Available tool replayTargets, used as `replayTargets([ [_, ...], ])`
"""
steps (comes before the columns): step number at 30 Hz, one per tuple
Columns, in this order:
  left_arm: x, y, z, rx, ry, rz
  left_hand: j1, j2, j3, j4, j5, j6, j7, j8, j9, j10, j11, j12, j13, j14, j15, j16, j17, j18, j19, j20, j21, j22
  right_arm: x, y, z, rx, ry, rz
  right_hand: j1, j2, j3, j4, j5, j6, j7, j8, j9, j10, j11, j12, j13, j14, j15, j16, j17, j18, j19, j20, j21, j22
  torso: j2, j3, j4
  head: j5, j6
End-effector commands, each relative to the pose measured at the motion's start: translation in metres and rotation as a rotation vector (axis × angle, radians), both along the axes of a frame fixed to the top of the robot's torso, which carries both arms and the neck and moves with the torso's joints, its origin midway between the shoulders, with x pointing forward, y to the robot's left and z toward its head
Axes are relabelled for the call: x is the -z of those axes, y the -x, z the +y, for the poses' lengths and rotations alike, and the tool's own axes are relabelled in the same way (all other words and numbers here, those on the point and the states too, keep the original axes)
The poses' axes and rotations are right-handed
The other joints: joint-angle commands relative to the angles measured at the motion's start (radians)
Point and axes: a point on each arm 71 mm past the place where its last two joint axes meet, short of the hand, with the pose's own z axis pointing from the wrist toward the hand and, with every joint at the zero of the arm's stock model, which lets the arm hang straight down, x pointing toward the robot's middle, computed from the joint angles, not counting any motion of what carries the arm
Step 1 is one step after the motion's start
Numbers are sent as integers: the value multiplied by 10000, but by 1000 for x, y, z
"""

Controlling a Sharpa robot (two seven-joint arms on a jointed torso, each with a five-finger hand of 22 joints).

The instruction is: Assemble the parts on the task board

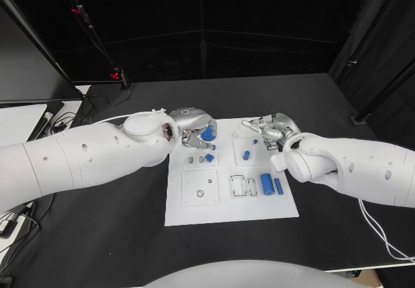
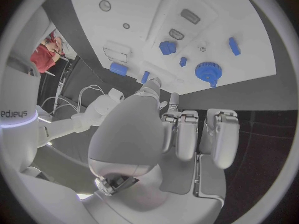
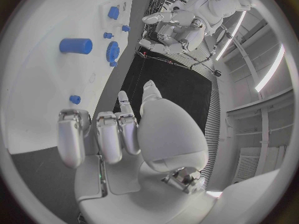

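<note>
The white task board (image 1: 226, 211) lies in the middle of the black table. A blue toothed wheel (image 1: 207, 135) sits at its far left corner, also seen from the left wrist as the wheel (image 2: 207, 72). My left hand (image 1: 192, 125) hovers right beside it, fingers (image 2: 187, 134) curled in, holding nothing. A blue cylinder (image 1: 267, 183) and a thin blue bar (image 1: 278, 186) lie at the board's right side, and small blue pieces (image 1: 246, 155) (image 1: 208, 158) nearer the middle. My right hand (image 1: 272, 129) is over the far right corner with its fingers (image 3: 112, 134) curled and empty.
The board carries a square plate (image 1: 201, 187), rectangular frames (image 1: 238, 185) and small grey pieces (image 1: 195, 160). Cables (image 1: 65, 123) and a white surface (image 1: 17, 120) lie at the table's left. Bare black table (image 1: 277, 90) surrounds the board.
</note>
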Motion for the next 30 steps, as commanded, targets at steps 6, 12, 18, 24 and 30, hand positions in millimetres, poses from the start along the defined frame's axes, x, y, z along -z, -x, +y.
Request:
replayTargets([
  [6,5,9,-6,3590,-1507,-2185,386,-363,730,21,-792,896,-390,-942,-1144,1043,-413,35,2632,1047,-354,8,2635,-66,1049,-245,31,2628,-1,0,1,-71,-23,-62,9,90,-79,-7,63,79,19,67,-10,1058,75,33,2633,1039,80,25,2632,156,447,69,-36,2263,4,-1,-11,27,-3],
  [12,12,9,-7,4230,-1847,-2385,627,-464,813,15,-917,1344,-498,-1100,-1380,1043,-517,35,2632,1047,-465,8,2635,-66,1049,-229,31,2628,-1,0,1,-84,-29,-61,9,90,-79,-7,63,79,19,67,-10,1058,75,33,2633,1039,80,25,2632,156,447,69,-36,2263,5,-2,-18,59,-7],
  [18,20,9,-8,4383,-1955,-2319,802,-488,844,11,-1060,1546,-490,-1196,-1507,1043,-518,35,2632,1047,-502,8,2635,-66,1049,-209,31,2628,-1,0,1,-85,-30,-56,9,90,-79,-7,63,79,19,67,-10,1058,75,33,2633,1039,80,25,2632,156,447,69,-36,2263,6,2,-4,51,-7],
  [24,25,8,-11,4321,-2011,-2255,704,-421,885,33,-1129,1644,-345,-1317,-1633,1043,-379,35,2632,1047,-425,8,2635,-66,1049,-210,31,2628,-1,0,1,-82,-29,-51,9,90,-79,-7,63,79,19,67,-10,1058,75,33,2633,1039,80,25,2632,156,447,69,-36,2263,0,2,2,43,-9],
  [30,28,6,-12,4013,-2313,-1928,637,-458,967,22,-1070,1473,-59,-1607,-1862,1043,-120,35,2632,1047,-215,8,2635,-66,1049,-182,31,2628,-1,1,1,-86,-31,-51,9,90,-79,-7,63,79,19,67,-10,1058,75,33,2633,1039,80,25,2632,156,447,69,-36,2263,1,-1,0,40,-16],
])
